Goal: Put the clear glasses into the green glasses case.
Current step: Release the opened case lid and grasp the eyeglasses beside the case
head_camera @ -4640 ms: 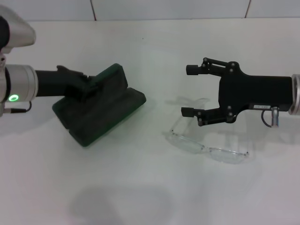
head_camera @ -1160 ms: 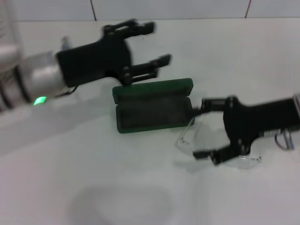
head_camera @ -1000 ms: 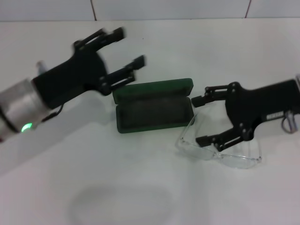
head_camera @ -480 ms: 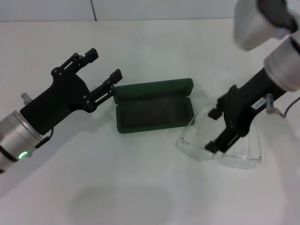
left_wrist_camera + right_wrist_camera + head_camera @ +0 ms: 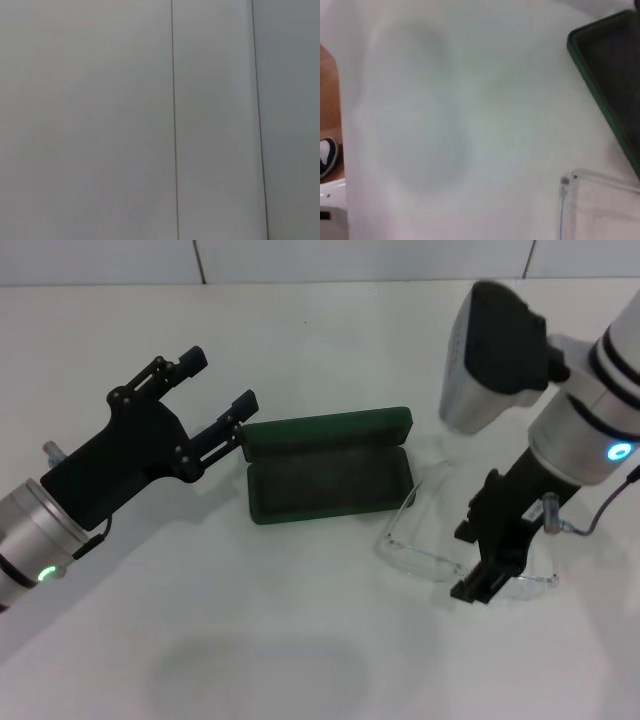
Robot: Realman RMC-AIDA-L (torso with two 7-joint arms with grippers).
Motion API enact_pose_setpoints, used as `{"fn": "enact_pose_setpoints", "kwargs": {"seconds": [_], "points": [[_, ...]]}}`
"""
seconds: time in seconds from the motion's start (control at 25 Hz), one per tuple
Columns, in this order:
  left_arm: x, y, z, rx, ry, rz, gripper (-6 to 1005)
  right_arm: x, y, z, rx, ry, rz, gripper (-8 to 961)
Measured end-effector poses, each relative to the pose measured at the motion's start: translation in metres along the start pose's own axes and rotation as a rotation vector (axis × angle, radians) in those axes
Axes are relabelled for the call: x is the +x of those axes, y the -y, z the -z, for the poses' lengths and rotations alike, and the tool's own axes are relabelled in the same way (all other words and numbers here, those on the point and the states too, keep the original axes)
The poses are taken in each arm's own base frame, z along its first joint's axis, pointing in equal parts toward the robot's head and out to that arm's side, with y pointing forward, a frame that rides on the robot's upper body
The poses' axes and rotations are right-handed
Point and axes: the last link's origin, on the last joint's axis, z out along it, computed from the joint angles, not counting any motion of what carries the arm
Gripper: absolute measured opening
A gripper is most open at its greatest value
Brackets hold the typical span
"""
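Observation:
The green glasses case (image 5: 328, 480) lies open in the middle of the table, lid (image 5: 330, 428) folded back, dark lining showing and nothing inside. Its corner also shows in the right wrist view as the case (image 5: 612, 75). The clear glasses (image 5: 418, 545) lie on the table just right of the case, one arm near the case's right end; a clear arm hinge (image 5: 568, 181) shows in the right wrist view. My right gripper (image 5: 470, 562) points steeply down over the middle of the glasses, open, fingers either side of the lens. My left gripper (image 5: 220, 380) hovers open, left of the case.
White table (image 5: 300, 640) with a tiled wall behind. In the right wrist view the table edge, brown floor (image 5: 327, 90) and a shoe (image 5: 326, 155) show. The left wrist view shows only white wall panels.
The case has been turned and set at the centre, and my left gripper has drawn back from it. My right arm has tipped upright and its gripper has come down onto the glasses.

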Motion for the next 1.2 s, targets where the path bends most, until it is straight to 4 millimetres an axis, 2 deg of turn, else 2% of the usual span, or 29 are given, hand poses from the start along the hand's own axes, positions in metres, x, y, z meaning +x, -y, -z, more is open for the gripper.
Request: {"fn": "enact_pose_setpoints", "kwargs": {"seconds": [0.24,0.44,0.64,1.0,1.2], "points": [[0.000,0.000,0.000,-0.003,0.001,-0.001,750,-0.001,-0.003,-0.013,-0.002,-0.039,0.025,720],[0.000,-0.002,0.000,-0.008,0.001,0.001,750,-0.001,-0.005,-0.023,0.007,-0.059,0.046,721],[-0.001,-0.003,0.000,-0.010,0.001,0.002,749,-0.002,-0.003,-0.029,0.022,-0.058,0.048,682],[-0.001,-0.003,-0.001,-0.012,0.004,0.002,748,-0.004,-0.002,-0.035,0.043,-0.086,0.074,479],[-0.002,-0.003,-0.001,-0.007,0.004,0.006,748,-0.006,-0.001,-0.037,0.057,-0.098,0.091,432]]}}
